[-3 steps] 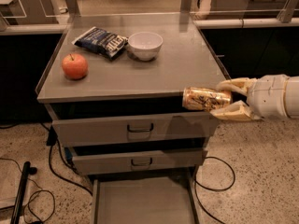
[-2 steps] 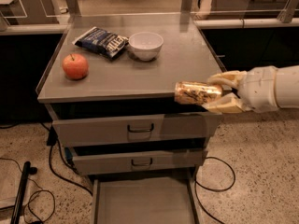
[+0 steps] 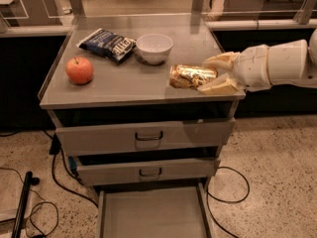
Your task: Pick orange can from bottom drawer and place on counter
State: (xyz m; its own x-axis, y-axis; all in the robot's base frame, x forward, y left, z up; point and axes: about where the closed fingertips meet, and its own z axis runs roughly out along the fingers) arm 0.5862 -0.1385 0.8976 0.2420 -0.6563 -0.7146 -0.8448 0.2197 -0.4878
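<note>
The orange can (image 3: 190, 76), shiny orange-gold, lies on its side between the fingers of my gripper (image 3: 214, 74). The gripper reaches in from the right and holds the can over the front right part of the counter (image 3: 129, 86), at or just above its surface. The gripper is shut on the can. The bottom drawer (image 3: 151, 214) is pulled open below, and its grey floor shows nothing in it.
On the counter stand a round orange-red apple (image 3: 79, 70) at the left, a dark snack bag (image 3: 107, 43) at the back and a white bowl (image 3: 154, 47) just behind the can. Two upper drawers (image 3: 146, 135) are closed. Cables (image 3: 29, 202) lie on the floor.
The gripper has carried the can leftward and up, from beside the cabinet's right front corner to over the counter's front right area.
</note>
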